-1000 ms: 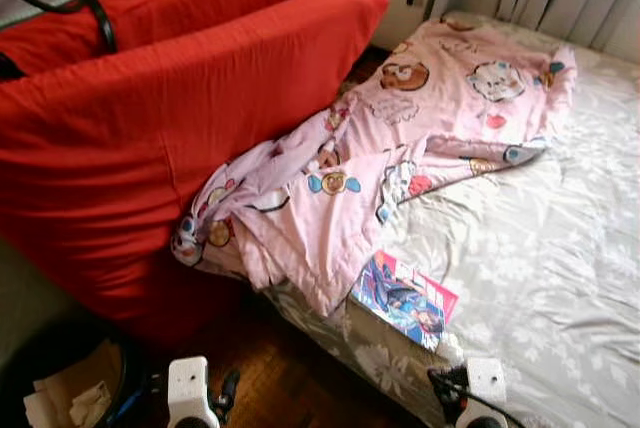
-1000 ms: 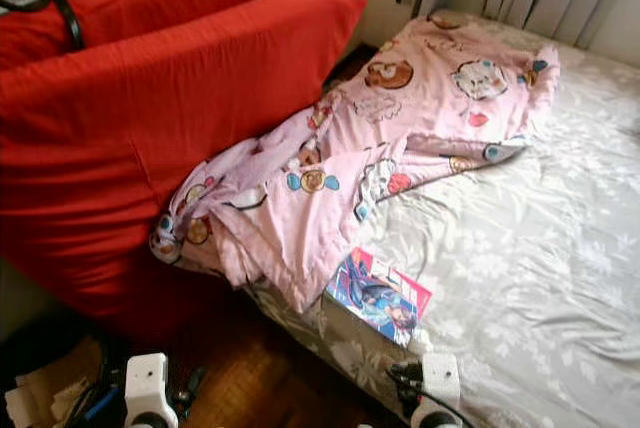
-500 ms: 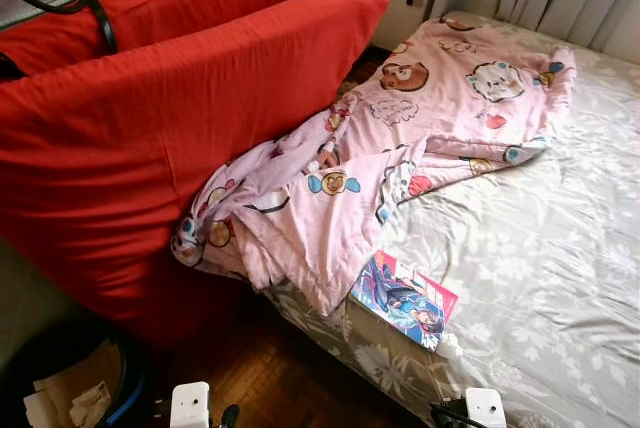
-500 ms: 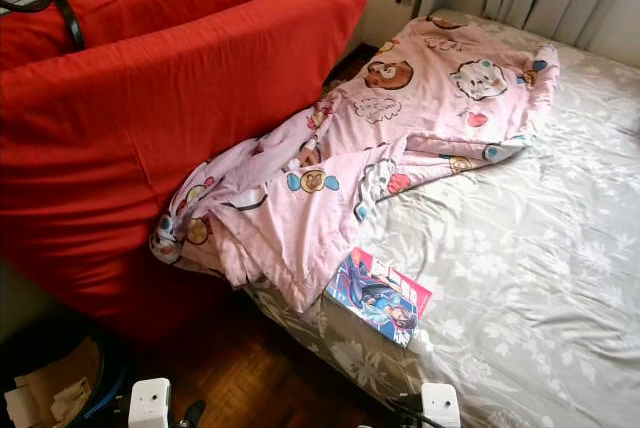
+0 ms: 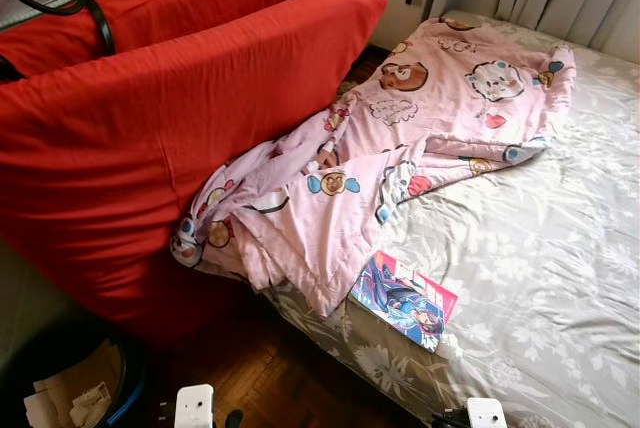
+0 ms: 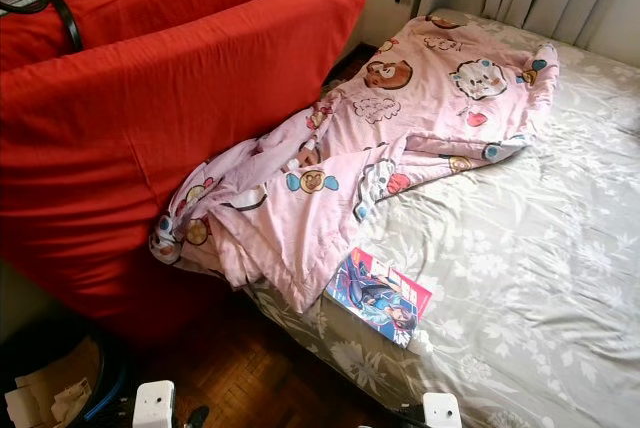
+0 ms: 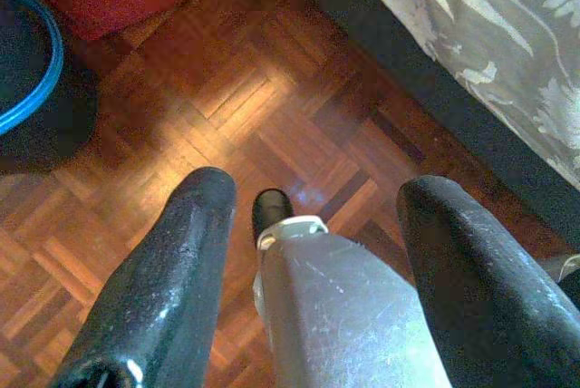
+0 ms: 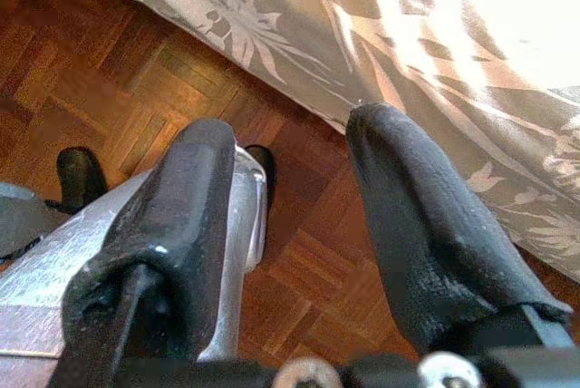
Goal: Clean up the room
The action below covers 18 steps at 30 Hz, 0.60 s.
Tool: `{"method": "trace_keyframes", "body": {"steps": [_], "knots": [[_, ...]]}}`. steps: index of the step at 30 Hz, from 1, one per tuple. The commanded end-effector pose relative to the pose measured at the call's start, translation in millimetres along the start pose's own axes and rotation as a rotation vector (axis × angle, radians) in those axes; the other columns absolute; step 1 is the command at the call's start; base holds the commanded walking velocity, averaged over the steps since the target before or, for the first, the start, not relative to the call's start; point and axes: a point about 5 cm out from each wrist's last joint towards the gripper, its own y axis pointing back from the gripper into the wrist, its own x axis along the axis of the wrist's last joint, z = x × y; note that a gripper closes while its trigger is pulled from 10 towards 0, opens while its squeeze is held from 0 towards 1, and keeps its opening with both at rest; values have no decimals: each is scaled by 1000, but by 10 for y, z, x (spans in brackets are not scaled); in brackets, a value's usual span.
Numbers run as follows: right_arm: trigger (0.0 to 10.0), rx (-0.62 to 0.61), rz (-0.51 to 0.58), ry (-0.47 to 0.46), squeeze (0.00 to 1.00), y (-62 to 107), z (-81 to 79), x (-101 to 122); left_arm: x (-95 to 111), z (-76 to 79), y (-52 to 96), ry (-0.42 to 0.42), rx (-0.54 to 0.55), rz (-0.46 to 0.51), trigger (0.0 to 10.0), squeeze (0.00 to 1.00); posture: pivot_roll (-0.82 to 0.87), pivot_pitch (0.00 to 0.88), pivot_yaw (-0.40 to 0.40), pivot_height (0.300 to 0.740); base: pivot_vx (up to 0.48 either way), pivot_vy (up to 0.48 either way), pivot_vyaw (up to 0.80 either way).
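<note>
Red cushions (image 5: 180, 118) stand propped along the left, with a dark bin (image 5: 75, 388) holding crumpled paper on the wooden floor (image 7: 227, 98) below them. Against them slumps a pink cartoon-print blanket (image 5: 400, 138), bunched and spilling off the near corner of the bed (image 5: 560, 278); just right of its hanging edge a colourful magazine (image 5: 405, 300) lies flat at the mattress edge. Since a second ago both arms have dropped toward the bottom of the head views and nothing on the bed has shifted, so the tidying looks barely begun, blanket and magazine both waiting. The left claw (image 7: 313, 252) hangs low over the floor beside the bed, fingers spread wide and empty. The right claw (image 8: 290, 216) hangs likewise by the bed's skirt, open and holding nothing.
</note>
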Motion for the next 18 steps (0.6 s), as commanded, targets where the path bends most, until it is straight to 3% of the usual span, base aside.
{"method": "trace_keyframes", "body": {"steps": [1,18], "knots": [[10000,3,-38,3,0,35,15,-92,-157,-52,64,-13,16,-58,10000,0,-38,186,-15,740,0,0,0],[10000,7,-31,-3,0,11,-25,-62,-179,-110,74,-9,25,-75,10000,0,-38,191,5,740,0,0,0]]}}
